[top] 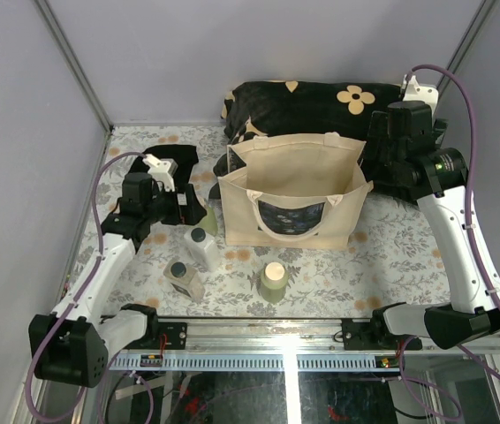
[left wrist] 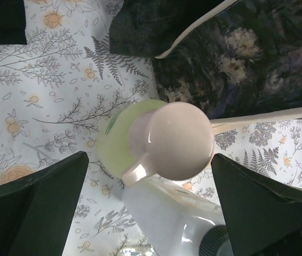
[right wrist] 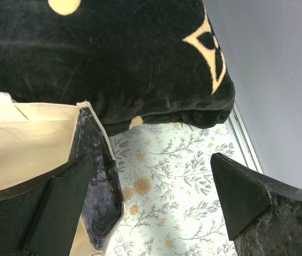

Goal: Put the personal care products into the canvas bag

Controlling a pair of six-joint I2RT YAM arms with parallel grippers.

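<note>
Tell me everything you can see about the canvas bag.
The canvas bag is a beige tote, standing upright with its mouth open; only bare beige lining shows inside. A loop handle hangs down the front around a dark floral print panel, and its side looks dark floral too. It sits on the floral table cover, before the black cushion; whether they touch is unclear.

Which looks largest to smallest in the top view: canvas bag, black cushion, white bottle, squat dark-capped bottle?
1. canvas bag
2. black cushion, partly hidden, so this rank is unsure
3. white bottle and squat bottle look about alike
</note>
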